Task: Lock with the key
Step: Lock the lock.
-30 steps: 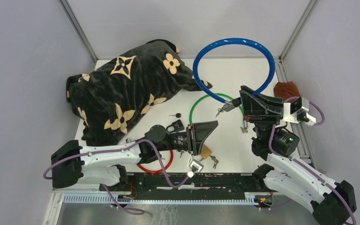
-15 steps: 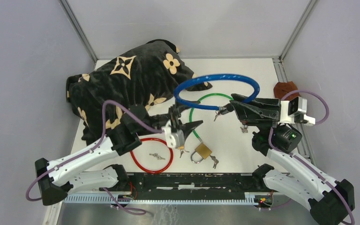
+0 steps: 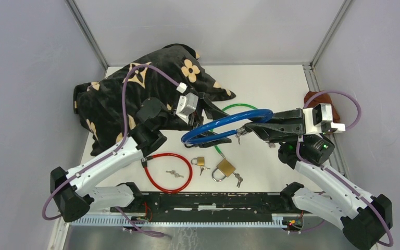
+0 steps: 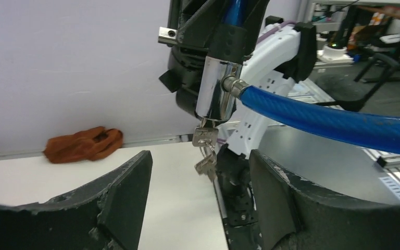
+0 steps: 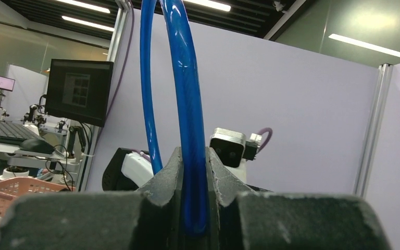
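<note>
Cable lock held off the counter, key hanging from its cylinder

A black blanket with beige flowers (image 3: 130, 99) covers the far left of the white counter (image 3: 271, 83). The blue cable lock (image 3: 224, 125) hangs in the air over the middle as a steeply tilted ring. The right arm reaches in from the right with its wrist tipped steeply upward, and the right tool (image 5: 194, 179) is pressed together on the blue cable, pinching it between both fingers. The left arm rises from the near left and bends over the blanket's edge toward the ring. The left tool (image 4: 200, 192) stands spread wide, gripping nothing, facing the lock's chrome cylinder (image 4: 216, 88). A bunch of keys (image 4: 204, 139) dangles from the bottom of that cylinder, just above the gap between the left fingers.

On the counter below lie a green cable loop (image 3: 239, 108), a red cable loop (image 3: 169, 172), a brass padlock (image 3: 225, 167) and a smaller padlock (image 3: 199, 161). A brown cloth (image 3: 315, 99) sits at the far right edge.
</note>
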Action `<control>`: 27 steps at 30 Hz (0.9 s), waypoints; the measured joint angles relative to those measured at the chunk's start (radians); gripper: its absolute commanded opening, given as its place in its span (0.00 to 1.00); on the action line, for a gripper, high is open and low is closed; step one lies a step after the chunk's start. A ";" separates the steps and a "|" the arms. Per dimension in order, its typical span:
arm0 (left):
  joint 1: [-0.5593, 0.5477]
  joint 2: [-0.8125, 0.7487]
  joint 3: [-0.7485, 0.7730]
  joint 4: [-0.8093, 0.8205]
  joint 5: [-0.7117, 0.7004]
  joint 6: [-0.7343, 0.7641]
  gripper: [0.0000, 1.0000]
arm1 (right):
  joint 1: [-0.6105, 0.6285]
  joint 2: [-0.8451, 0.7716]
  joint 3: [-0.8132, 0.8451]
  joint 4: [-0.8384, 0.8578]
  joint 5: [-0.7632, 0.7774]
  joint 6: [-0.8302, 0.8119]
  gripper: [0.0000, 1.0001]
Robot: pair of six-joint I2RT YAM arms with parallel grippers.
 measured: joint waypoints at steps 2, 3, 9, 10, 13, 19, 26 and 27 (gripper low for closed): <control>0.000 0.028 0.002 0.056 0.030 -0.061 0.73 | 0.000 0.000 0.001 0.000 -0.002 0.011 0.00; 0.000 0.041 0.002 0.080 0.039 -0.088 0.71 | 0.000 0.000 0.002 0.000 -0.003 0.014 0.00; -0.012 0.072 0.002 0.175 0.043 -0.132 0.62 | 0.000 0.000 0.003 0.000 -0.007 0.029 0.00; -0.013 0.072 0.002 0.188 0.035 -0.132 0.62 | 0.000 0.000 0.003 0.000 -0.009 0.030 0.00; -0.015 0.076 0.004 0.212 0.028 -0.132 0.66 | 0.000 0.000 0.003 0.000 -0.013 0.035 0.00; -0.025 0.095 0.005 0.219 0.021 -0.131 0.72 | 0.000 0.000 0.006 0.000 -0.016 0.038 0.00; -0.042 0.114 0.005 0.212 0.009 -0.118 0.50 | 0.000 0.000 0.008 0.000 -0.017 0.043 0.00; -0.044 0.115 0.005 0.212 0.005 -0.116 0.47 | 0.000 0.000 0.008 0.000 -0.017 0.043 0.00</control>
